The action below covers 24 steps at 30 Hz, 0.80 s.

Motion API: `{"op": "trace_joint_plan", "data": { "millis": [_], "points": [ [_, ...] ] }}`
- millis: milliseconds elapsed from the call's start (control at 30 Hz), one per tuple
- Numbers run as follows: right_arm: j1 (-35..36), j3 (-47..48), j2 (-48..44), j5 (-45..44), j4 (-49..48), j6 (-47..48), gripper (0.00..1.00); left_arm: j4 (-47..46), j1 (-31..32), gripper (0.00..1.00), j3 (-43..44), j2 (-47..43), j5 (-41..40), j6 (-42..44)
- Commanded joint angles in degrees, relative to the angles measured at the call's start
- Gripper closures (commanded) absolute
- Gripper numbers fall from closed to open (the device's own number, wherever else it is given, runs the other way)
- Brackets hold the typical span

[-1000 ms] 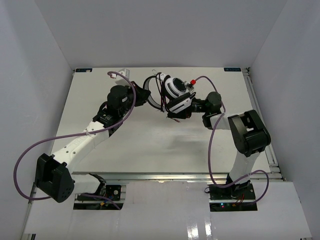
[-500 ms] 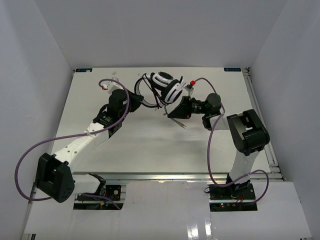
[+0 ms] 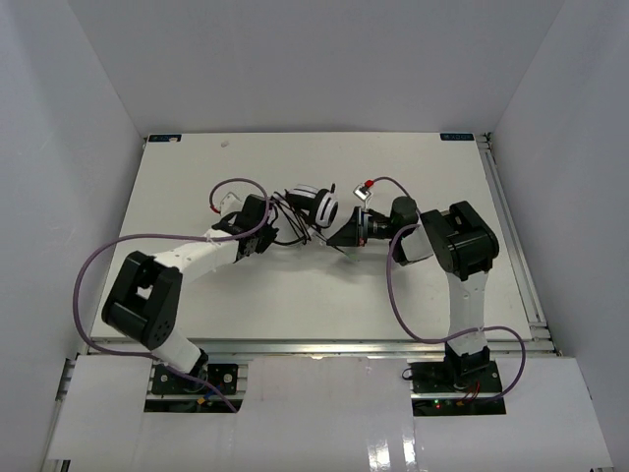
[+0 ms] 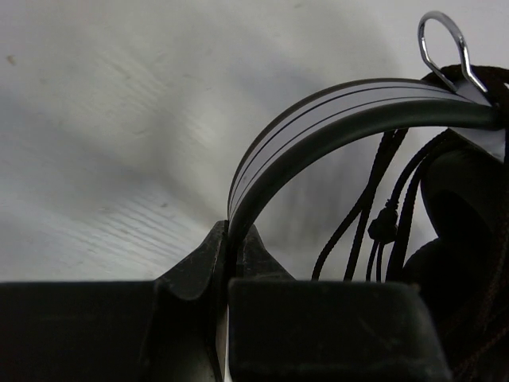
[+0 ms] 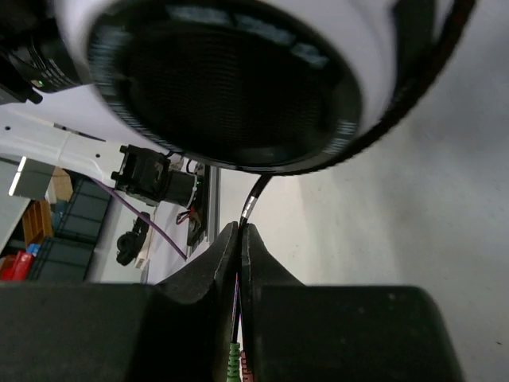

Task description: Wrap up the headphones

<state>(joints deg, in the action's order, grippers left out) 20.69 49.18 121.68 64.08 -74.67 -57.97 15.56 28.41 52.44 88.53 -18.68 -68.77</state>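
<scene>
There are two arms here, the left arm (image 3: 187, 258) and the right arm (image 3: 462, 256), and they reach in toward each other over the middle of the table (image 3: 295, 295), with the one pair of headphones (image 3: 314, 205) between them. The left gripper (image 4: 228, 239) has its two fingers pinched together on the edge of the single headband (image 4: 334, 111), a grey and black arc that curves up and away to the right, with one small bright metal loop (image 4: 442, 36) sticking up near its far end. The right gripper (image 5: 240, 232) is pressed shut on the thin black cord (image 5: 256, 191), just below one ear cup (image 5: 231, 87), a round black pad set in a white shell. A few coloured wire strands show low down between those fingers. From above I count two black-and-white cups side by side, and beside the band the cord hangs in several black strands. Whether the headset touches the table I cannot tell. Two thick purple cables trail along the arms, one per arm (image 3: 108, 258) (image 3: 393, 295). The table is plain white and matte, and tall white walls (image 3: 314, 59) close it in at the back and both sides.
</scene>
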Motion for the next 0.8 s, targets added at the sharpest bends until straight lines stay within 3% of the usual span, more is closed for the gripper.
{"op": "trace_joint_plan", "data": {
  "millis": [0,200,267,300,333,367,400,433,500,600,667,700,767],
  "points": [
    [-0.2,3.3,2.9,-1.8,-8.0,-0.3,0.92,1.1,-0.3,1.00,2.2,2.7,0.8,-3.9],
    [-0.2,4.1,4.8,-2.6,-1.3,3.3,0.91,5.7,-0.3,1.00,8.1,8.8,1.8,-1.5],
    [-0.2,3.8,4.2,-2.3,1.0,5.3,0.84,7.5,-0.3,0.98,10.1,11.0,2.9,-0.3],
    [-0.2,3.7,4.0,-2.2,1.4,5.7,0.82,8.1,-0.3,0.94,10.3,11.6,3.2,0.2],
    [-0.2,3.7,3.0,-1.7,4.1,8.1,0.78,9.0,-0.3,0.83,11.0,12.4,3.6,1.0],
    [-0.3,3.7,2.2,-1.5,6.0,9.9,0.75,9.0,-0.3,0.81,11.2,12.4,3.6,1.6],
    [-0.4,3.8,0.4,-1.0,10.6,13.5,0.73,9.0,-0.3,0.64,11.0,12.0,4.1,2.8],
    [-0.6,3.8,-0.9,-0.8,14.5,16.4,0.69,9.0,-0.3,0.63,10.9,11.6,4.4,2.8],
    [-2.0,4.7,-6.6,-2.7,33.5,30.8,0.53,8.6,-0.3,0.33,10.7,8.7,5.3,6.7],
    [-3.9,7.3,-13.4,-8.6,55.5,48.0,0.33,8.0,-0.3,0.09,9.4,3.4,5.1,11.7],
    [-5.5,7.0,-17.9,-12.3,63.6,53.9,0.13,7.4,-0.4,0.03,8.1,-1.0,5.8,16.2],
    [-6.2,6.6,-20.3,-14.5,66.9,56.0,0.09,6.8,-0.3,0.02,7.2,-2.8,6.6,18.7],
    [-7.1,6.4,-25.7,-20.2,73.8,60.6,0.10,4.7,-0.3,0.02,4.7,-8.8,9.2,24.2]
  ]
}}
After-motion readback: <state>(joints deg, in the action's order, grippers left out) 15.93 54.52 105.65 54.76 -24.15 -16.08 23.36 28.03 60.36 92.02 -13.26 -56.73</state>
